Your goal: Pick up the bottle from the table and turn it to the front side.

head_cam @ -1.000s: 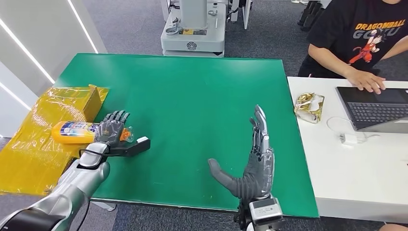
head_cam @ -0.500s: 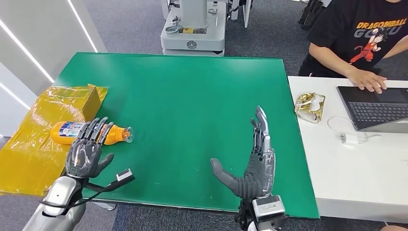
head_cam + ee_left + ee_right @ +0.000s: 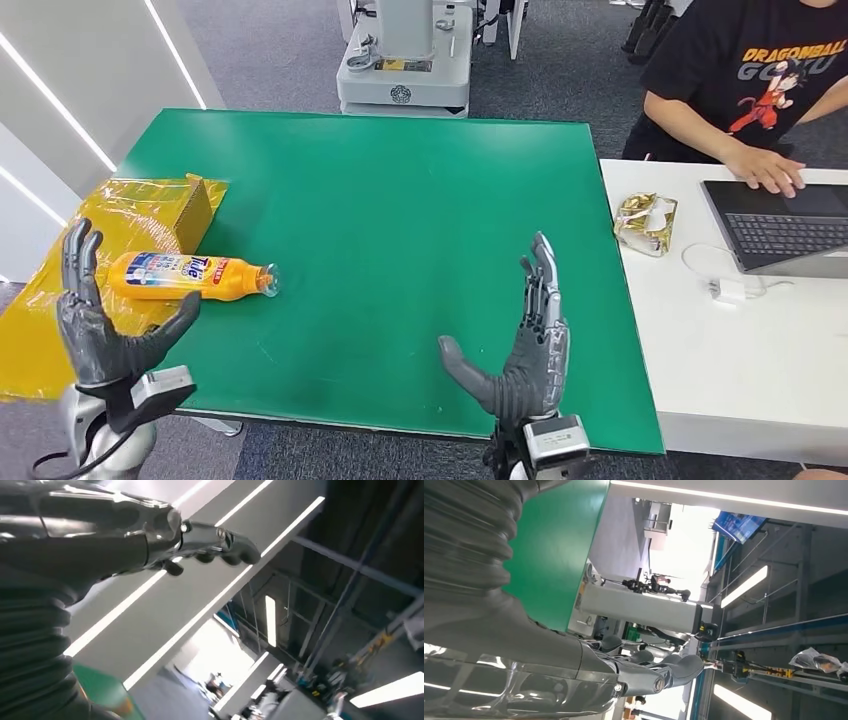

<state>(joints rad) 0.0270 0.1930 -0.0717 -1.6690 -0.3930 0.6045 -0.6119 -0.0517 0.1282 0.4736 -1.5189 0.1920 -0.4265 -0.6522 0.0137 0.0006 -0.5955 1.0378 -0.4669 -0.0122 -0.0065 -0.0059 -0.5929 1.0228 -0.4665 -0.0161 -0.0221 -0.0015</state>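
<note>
- Where the head view looks down on the green table point(image 3: 400, 200), the bottle point(image 3: 190, 277) lies on its side near the table's left edge, long axis running left to right, cap end pointing right toward the table's middle, base end toward the yellow wrapped box point(image 3: 150, 205).
- Bottle label faces up; blue-and-white print with red lettering is readable on the orange body.
- Half a second ago the left hand was spread over the bottle; a second ago it was laid on it. Now the left hand point(image 3: 100, 320) is off the bottle, raised at the table's left corner, palm turned inward, fingers up and apart, thumb out, holding nothing.
- Bottle sits about where it did, label now uncovered.
- Right hand point(image 3: 525, 340) stands upright over the near-right part of the table, fingers straight and together, thumb spread out to the side, empty; same pose as before.
- A person point(image 3: 740, 80) in a black printed shirt sits at the white desk point(image 3: 700, 340) to the right, one hand on a laptop point(image 3: 780, 225); a crumpled gold wrapper point(image 3: 643, 220) lies near the desk's edge.
- Left wrist view: left hand's fingers point(image 3: 220, 542) extended against wall and ceiling lights, gripping nothing.
- Right wrist view: right hand's fingers point(image 3: 664, 672) stretched out, empty; green table beside them.
</note>
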